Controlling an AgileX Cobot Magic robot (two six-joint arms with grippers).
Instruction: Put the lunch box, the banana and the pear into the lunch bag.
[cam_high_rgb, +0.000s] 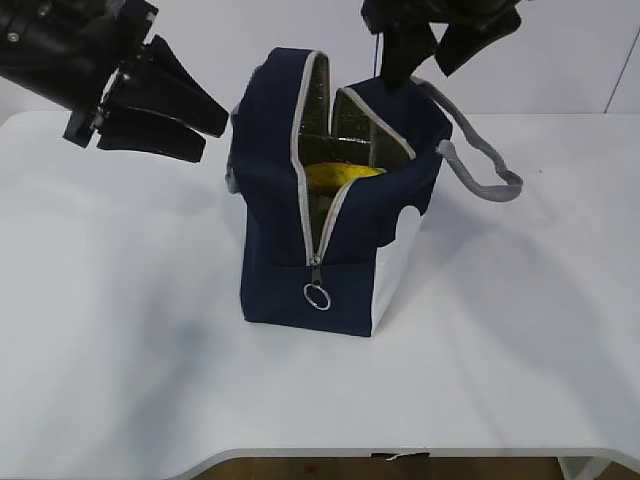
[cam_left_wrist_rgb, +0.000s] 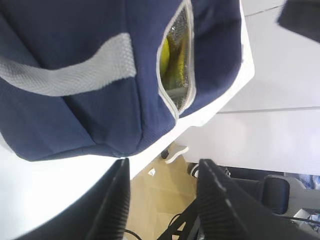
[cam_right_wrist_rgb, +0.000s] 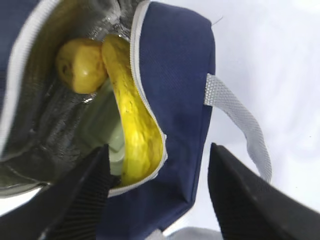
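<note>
Banana (cam_right_wrist_rgb: 134, 125), pear (cam_right_wrist_rgb: 81, 65), lunch box (cam_right_wrist_rgb: 107, 132) sit inside lunch bag (cam_high_rgb: 275, 215). Both my claws, left claw (cam_high_rgb: 170, 120) and right claw (cam_high_rgb: 432, 50), gape empty. Fabric soft; take webbing handle (cam_high_rgb: 485, 165).

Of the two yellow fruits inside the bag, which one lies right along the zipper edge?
The banana, long and curved, lying against the lunch bag's grey zipper edge. The round pear sits deeper in, against the foil lining.
</note>
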